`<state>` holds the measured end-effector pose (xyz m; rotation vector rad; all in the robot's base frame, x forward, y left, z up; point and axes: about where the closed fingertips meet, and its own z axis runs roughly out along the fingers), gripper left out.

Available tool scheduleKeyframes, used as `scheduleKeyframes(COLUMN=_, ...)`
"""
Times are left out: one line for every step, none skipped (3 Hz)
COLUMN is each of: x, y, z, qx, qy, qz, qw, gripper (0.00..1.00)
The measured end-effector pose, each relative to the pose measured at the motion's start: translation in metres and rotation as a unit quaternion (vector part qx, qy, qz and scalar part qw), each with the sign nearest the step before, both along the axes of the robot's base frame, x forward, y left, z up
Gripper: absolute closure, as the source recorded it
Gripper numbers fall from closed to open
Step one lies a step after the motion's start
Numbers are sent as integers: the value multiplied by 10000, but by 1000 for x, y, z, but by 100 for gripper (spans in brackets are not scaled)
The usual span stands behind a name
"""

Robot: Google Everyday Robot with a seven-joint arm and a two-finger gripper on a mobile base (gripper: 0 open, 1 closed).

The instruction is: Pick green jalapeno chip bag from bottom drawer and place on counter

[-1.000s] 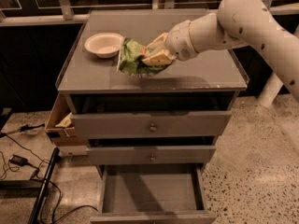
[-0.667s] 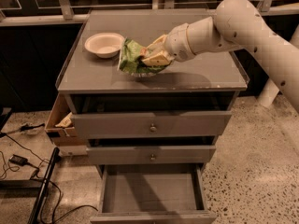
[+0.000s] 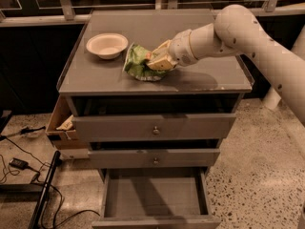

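- While it rested on the flat grey counter (image 3: 200, 80) near a round white bowl (image 3: 107, 45), the crinkly foil green jalapeno chip bag (image 3: 136, 64) looked crumpled.
- The pale two-finger gripper (image 3: 153, 61) clenched the bag's right edge.
- The boxy grey bottom drawer (image 3: 155, 197) stood open.

On the counter (image 3: 157, 27), toward its left rear corner: bowl (image 3: 107, 45). Near the counter's middle, a little left and toward its front: chip bag (image 3: 138, 63), lying on the surface, apart from the bowl. Above the counter's middle, at the bag's right edge: gripper (image 3: 153, 60), closed on the bag, with the arm (image 3: 228, 32) reaching in across the counter's right rear. Under the counter, 3 drawers stacked: top drawer (image 3: 155, 127) directly below and slightly out, middle drawer (image 3: 155, 159) beneath, bottom drawer (image 3: 152, 197) lowest, pulled far out beyond the counter's front edge. Beside the counter's left side, below its level: cardboard box (image 3: 59, 123). On the floor, left of the counter and lower: cables (image 3: 19, 163)
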<state>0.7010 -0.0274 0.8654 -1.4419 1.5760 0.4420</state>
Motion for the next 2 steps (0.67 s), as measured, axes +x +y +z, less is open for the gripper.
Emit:
scheduleKeyframes(x=1, y=0, z=-1, qx=-6, qy=3, qz=-4, qw=10000, gripper=84)
scheduleKeyframes(x=1, y=0, z=-1, qx=-6, qy=3, qz=-4, qw=10000, gripper=61)
